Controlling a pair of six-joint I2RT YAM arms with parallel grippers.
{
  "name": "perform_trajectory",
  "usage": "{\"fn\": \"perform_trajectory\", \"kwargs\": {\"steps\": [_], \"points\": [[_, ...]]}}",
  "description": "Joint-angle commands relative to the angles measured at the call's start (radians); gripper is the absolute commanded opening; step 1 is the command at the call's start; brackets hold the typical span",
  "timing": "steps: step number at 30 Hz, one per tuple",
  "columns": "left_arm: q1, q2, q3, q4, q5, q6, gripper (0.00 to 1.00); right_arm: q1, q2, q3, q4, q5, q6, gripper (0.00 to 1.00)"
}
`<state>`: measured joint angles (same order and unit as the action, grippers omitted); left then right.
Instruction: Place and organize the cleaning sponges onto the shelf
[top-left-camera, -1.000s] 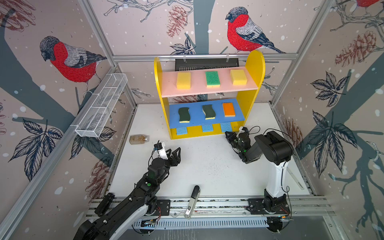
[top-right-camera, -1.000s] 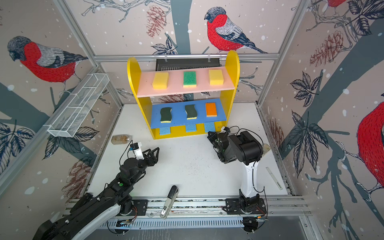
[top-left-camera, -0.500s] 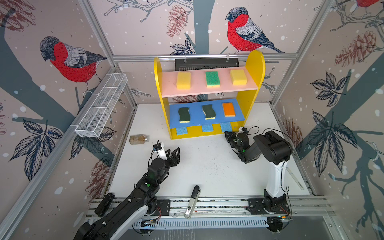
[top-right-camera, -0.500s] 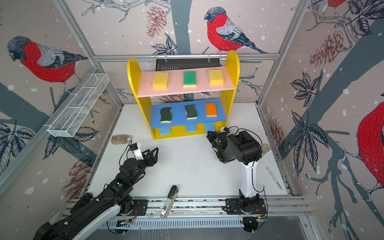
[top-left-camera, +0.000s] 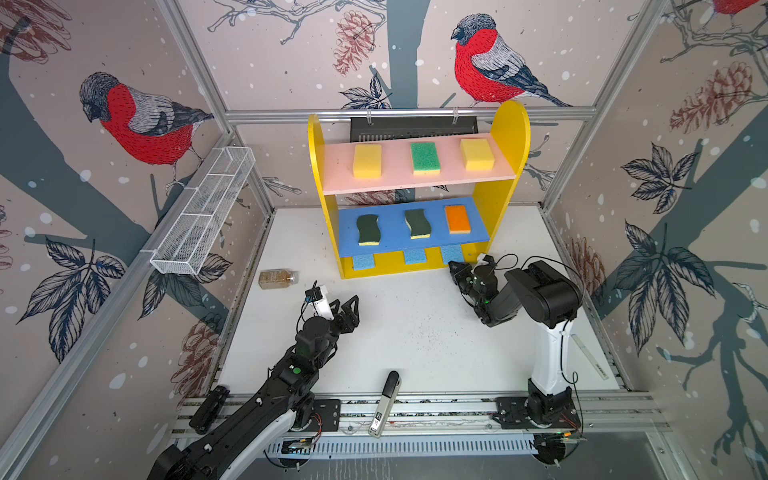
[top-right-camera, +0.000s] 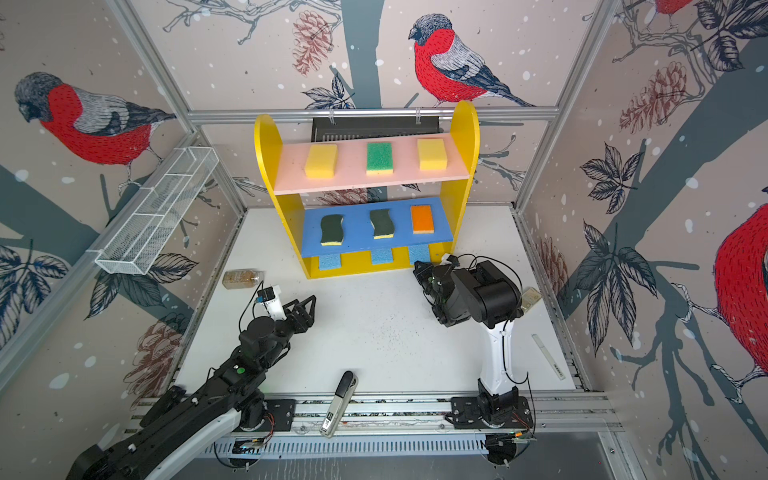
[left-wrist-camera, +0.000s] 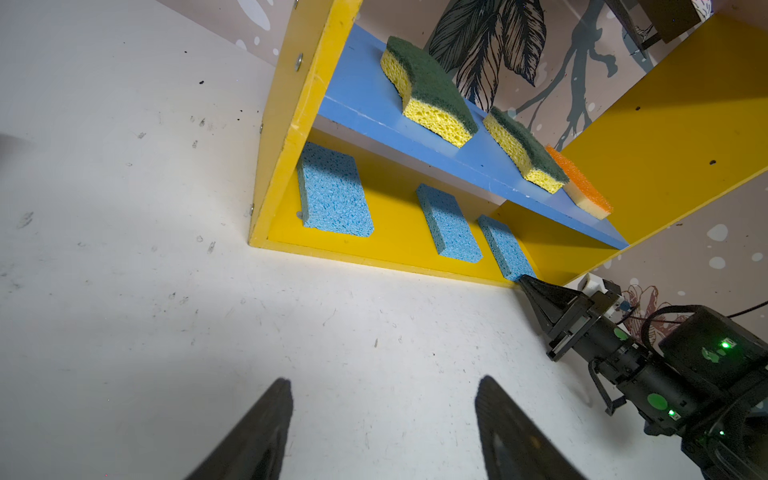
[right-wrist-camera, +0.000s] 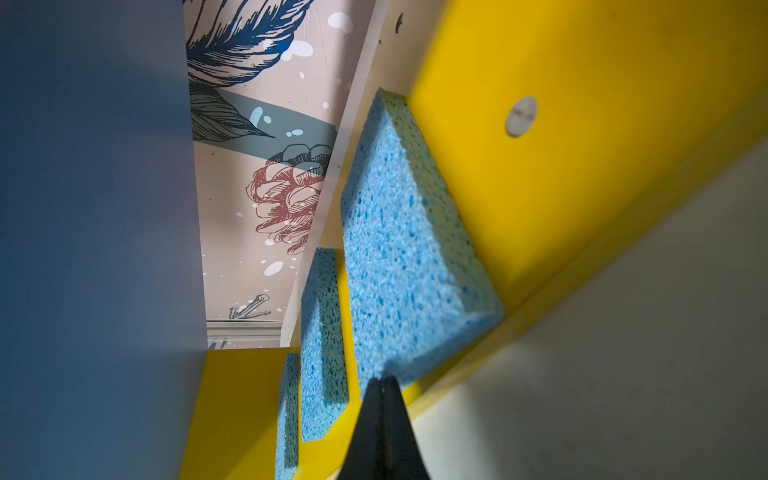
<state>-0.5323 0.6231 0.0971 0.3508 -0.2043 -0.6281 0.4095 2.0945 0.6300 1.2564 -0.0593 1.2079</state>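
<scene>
The big white worktop (top-left-camera: 415, 340) holds everything. At its 12 o'clock edge stands the small shelf with yellow round-topped sides (top-left-camera: 505, 137), a pink top board (top-left-camera: 338, 176) and a blue lower board (top-left-camera: 395, 243).

All nine cleaning sponges look to be on it already. On the pink board sit a yellow block sponge (top-left-camera: 367, 161) at 9 o'clock, a green-topped sponge (top-left-camera: 425, 157) in the middle and another yellow block sponge (top-left-camera: 477, 154) at 3 o'clock. The blue board has two dark green wavy-edged sponges (top-left-camera: 368, 229) (top-left-camera: 417, 223) and an orange-topped sponge (top-left-camera: 457, 219). Three thin light blue sponges (left-wrist-camera: 334, 191) (left-wrist-camera: 449, 224) (left-wrist-camera: 505, 249) lie flat on the yellow base.

A small brownish bottle (top-left-camera: 278, 278) lies at 10 o'clock on the worktop.

The left end effector (top-left-camera: 347, 305), at 9 o'clock, is open wide and empty. The right end effector (right-wrist-camera: 384, 390) is shut tight and holds nothing. Its tip is right at the near edge of the 3 o'clock blue sponge; I cannot tell if it touches.

I think the sponges are light, soft and squashy, and will not break. A thin blue one may bend, so pinch it gently across its long sides, or nudge its short edge.
</scene>
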Motion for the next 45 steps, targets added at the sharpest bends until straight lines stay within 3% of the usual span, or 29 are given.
{"fn": "perform_trajectory", "kwargs": {"steps": [1,32,45], "points": [[0.000,0.000,-0.004,0.011,-0.002,-0.004,0.71,0.002,0.022,-0.001,-0.166,0.010,-0.001,0.04],[0.000,0.018,-0.010,0.016,0.000,-0.023,0.70,-0.008,0.093,0.043,-0.128,-0.023,0.036,0.04],[0.000,-0.043,-0.008,-0.023,0.009,-0.033,0.69,-0.007,-0.003,-0.046,-0.136,-0.027,0.009,0.04]]}}
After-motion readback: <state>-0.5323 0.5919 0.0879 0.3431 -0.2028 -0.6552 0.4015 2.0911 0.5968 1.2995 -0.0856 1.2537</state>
